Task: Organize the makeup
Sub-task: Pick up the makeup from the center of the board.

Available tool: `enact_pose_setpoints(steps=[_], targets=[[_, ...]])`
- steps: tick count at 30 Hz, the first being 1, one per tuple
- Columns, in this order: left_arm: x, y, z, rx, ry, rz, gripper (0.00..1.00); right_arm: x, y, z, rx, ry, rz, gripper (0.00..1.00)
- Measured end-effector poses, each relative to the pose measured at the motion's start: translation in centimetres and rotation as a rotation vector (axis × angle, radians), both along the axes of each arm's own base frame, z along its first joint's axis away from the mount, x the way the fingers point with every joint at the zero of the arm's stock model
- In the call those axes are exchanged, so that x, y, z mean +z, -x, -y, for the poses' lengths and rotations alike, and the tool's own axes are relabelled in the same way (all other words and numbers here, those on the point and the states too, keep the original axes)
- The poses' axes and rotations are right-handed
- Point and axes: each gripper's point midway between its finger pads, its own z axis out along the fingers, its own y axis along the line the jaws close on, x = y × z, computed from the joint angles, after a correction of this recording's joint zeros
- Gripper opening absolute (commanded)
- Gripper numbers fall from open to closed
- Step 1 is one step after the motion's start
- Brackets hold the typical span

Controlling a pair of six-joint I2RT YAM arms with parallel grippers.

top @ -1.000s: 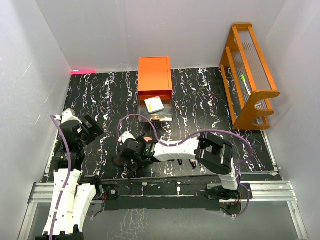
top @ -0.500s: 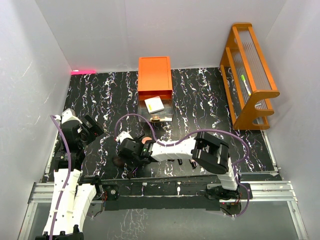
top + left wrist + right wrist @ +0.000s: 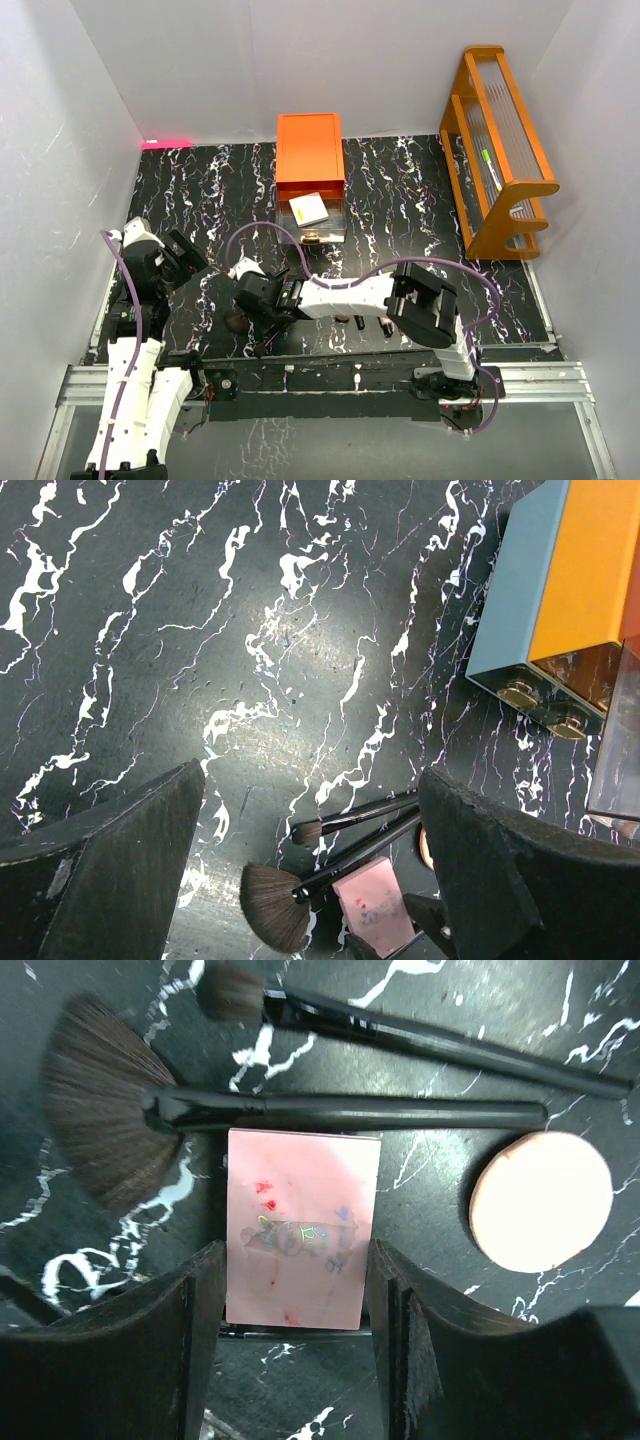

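The left tool [image 3: 312,775] hangs over the dark marbled surface [image 3: 200,630], its jaws wide apart. Near the middle, the right tool [image 3: 296,1290] straddles a pink palette [image 3: 300,1200] lying flat, with a finger close against each side edge. I cannot tell whether it clamps. A fan brush [image 3: 300,1112] lies along the palette's edge, with a thinner brush [image 3: 420,1040] beyond it and a round peach disc [image 3: 540,1200] nearby.

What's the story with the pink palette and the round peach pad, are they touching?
Apart. The right wrist view shows bare black table between the pink palette and the round peach pad.
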Motion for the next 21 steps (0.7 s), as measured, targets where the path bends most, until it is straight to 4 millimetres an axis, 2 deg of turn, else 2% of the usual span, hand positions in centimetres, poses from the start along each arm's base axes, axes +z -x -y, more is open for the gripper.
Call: enact_pose_setpoints(steps=[6, 11, 17, 19, 21], targets=[[0.0, 0.0, 0.0, 0.000, 0.000, -0.002, 0.87, 3.9, -0.8, -2.0, -0.010, -0.054, 0.023, 0.34], [0.0, 0.0, 0.0, -0.001, 0.000, -0.002, 0.87, 8.7, -1.4, -3.2, -0.027, -0.103, 0.042, 0.34], [-0.1, 0.0, 0.0, -0.002, 0.001, -0.003, 0.87, 14.7, -2.5, -2.2, -0.076, -0.142, 0.093, 0.34], [-0.1, 0.0, 0.1, -0.003, 0.001, -0.003, 0.87, 17.0, -3.5, -1.5, -0.098, -0.177, 0.103, 0.34], [0.0, 0.0, 0.1, -0.003, 0.002, -0.002, 0.87, 19.7, -5.6, -0.3, -0.139, -0.227, 0.112, 0.34]])
